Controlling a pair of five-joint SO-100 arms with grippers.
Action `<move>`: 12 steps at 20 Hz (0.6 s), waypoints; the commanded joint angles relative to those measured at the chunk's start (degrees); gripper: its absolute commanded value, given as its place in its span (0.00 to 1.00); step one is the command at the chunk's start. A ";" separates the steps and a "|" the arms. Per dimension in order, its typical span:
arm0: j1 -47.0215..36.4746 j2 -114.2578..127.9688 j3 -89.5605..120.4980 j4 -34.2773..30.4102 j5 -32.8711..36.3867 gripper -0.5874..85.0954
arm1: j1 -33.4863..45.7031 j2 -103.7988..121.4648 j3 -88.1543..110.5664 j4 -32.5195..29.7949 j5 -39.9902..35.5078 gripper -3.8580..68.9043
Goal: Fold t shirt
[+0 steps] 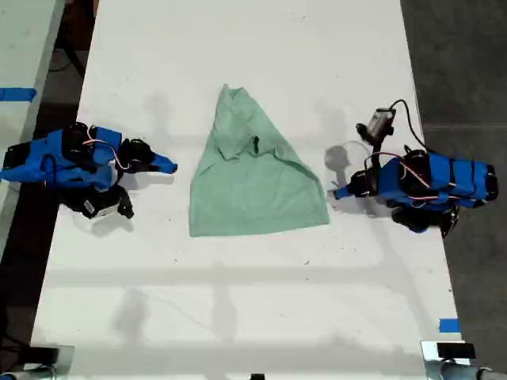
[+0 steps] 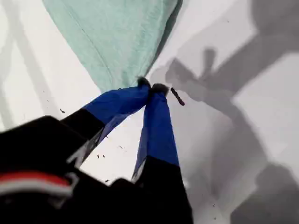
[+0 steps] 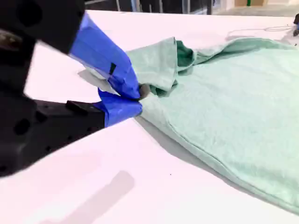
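Observation:
The pale mint-green t shirt (image 1: 253,190) lies flat in the middle of the white table (image 1: 238,317), narrow end toward the far side, a small dark mark (image 1: 255,144) near its middle. My first gripper (image 1: 337,192) is on the exterior view's right. It is shut, its tips (image 2: 152,87) right at a tapered corner of the t shirt (image 2: 117,37); no cloth shows between the jaws. My second gripper (image 1: 170,166), on the exterior view's left, is shut (image 3: 139,95) and lies a short gap from the t shirt's (image 3: 233,107) side edge, near the folded collar (image 3: 182,53).
Blue tape (image 1: 448,325) marks the table near the exterior view's lower right corner. Dark floor runs along the table's edge on the exterior view's right. Another pale surface with blue tape (image 1: 16,94) stands at the exterior view's left. Small dark specks (image 2: 177,96) dot the table.

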 commanded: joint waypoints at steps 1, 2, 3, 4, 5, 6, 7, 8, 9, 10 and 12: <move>-1.14 0.44 2.20 -0.70 1.49 0.00 | 8.44 -1.67 -16.96 0.97 -10.02 0.21; -1.14 0.44 2.20 -0.70 1.49 0.00 | 8.61 -2.72 -17.58 0.62 -10.20 0.21; -1.14 0.44 2.20 -0.70 1.49 0.00 | 8.61 -3.96 -18.11 0.09 -10.46 0.21; -1.14 0.44 2.20 -0.70 1.49 0.00 | 8.79 -5.36 -18.72 -0.62 -10.63 0.21; -1.14 0.44 2.20 -0.70 1.49 0.00 | 8.88 -6.68 -19.34 -1.14 -10.81 0.21; -1.14 0.44 2.20 -0.70 1.49 0.00 | 9.05 -7.91 -20.04 -1.76 -10.99 0.21; -1.23 0.44 2.20 -0.70 1.49 0.00 | 9.40 -9.40 -20.83 -2.46 -11.25 0.21; -1.23 0.44 2.20 -0.70 1.49 0.00 | 10.20 -11.51 -22.06 -3.16 -11.25 0.22; -1.23 0.44 2.20 -0.70 1.49 0.00 | 10.72 -15.38 -23.64 -4.75 -11.78 0.27; -1.32 0.44 2.20 -0.70 1.58 0.00 | 10.90 -20.83 -25.66 -6.59 -12.92 0.35; -1.23 0.44 2.20 -0.70 1.58 0.00 | 12.04 -32.96 -29.79 -10.20 -14.68 0.46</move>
